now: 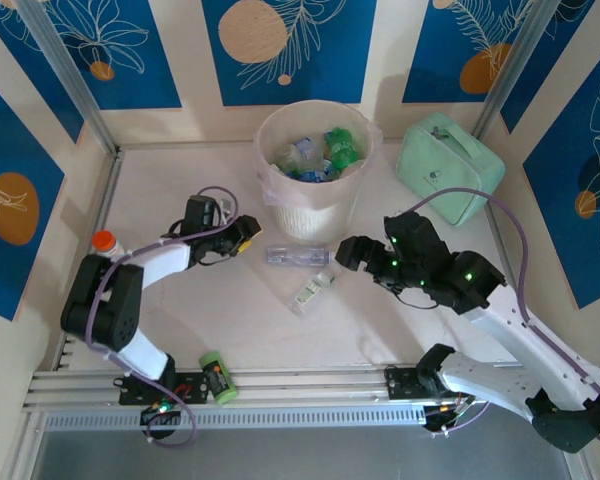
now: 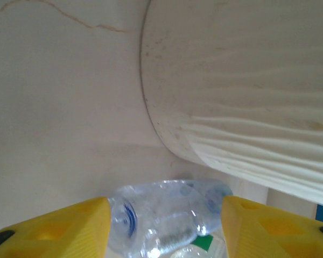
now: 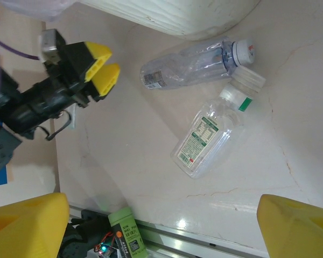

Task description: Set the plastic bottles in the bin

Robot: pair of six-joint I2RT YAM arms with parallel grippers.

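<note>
The left pincer point(image 1: 246, 236) is standing partly apart, gripping nothing, and pointing at a clear bottle point(image 1: 298, 256) that is lying just ahead of it in the middle of the surface point(image 1: 180, 310). The right pincer point(image 1: 346, 253) is gaping wide and empty near a white-labelled bottle point(image 1: 312, 291), which is lying cap end just beside the first one's. The bin point(image 1: 315, 208) is sitting just beyond them, toward the far edge, holding more bottles point(image 1: 318, 158).

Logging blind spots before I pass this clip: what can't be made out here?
- Top view: count of bottles inside the bin, piled and too small.
- Left wrist view: clear bottle, near part cut by bottom edge between the left fingers.
- Right wrist view: green can, cut by bottom edge.
- Top view: orange-capped jar, body mostly behind left arm.
</note>
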